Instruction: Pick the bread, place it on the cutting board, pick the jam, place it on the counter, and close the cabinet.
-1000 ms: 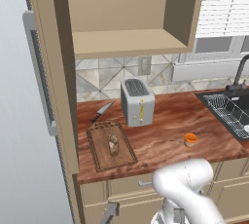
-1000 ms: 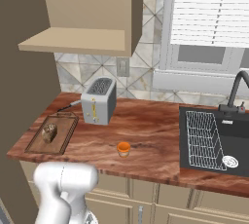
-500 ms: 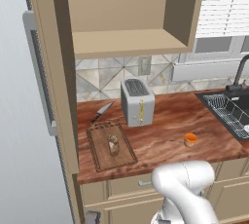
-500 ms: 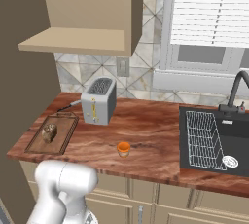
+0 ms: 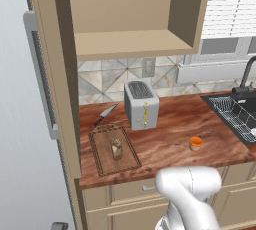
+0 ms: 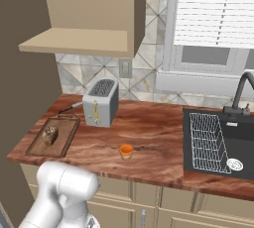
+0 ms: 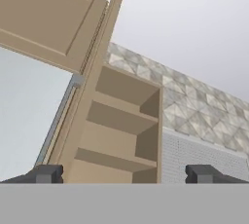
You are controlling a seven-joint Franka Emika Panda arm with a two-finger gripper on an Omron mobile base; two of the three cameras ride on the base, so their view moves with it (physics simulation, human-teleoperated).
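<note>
I see a tan cabinet (image 5: pixel 135 14), a reddish streaky-grained surface (image 5: pixel 175 141), an orange jam (image 5: pixel 196 143) and dark-brown bread (image 5: pixel 116 148).

**Bread boarded, jam down, door open**

My bread (image 5: pixel 116 148) sits on the cutting board (image 5: pixel 102 160). The orange jam (image 5: pixel 196 143) stands upright on the counter (image 5: pixel 165 139), well apart. The cabinet (image 5: pixel 135 16) door (image 7: pixel 46 16) hangs open.

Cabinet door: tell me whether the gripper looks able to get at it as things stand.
Probably yes. The gripper is open and holds nothing, and in the hand view it looks up at the cabinet with its door swung wide, nothing between them. How far it must reach cannot be told.
</note>
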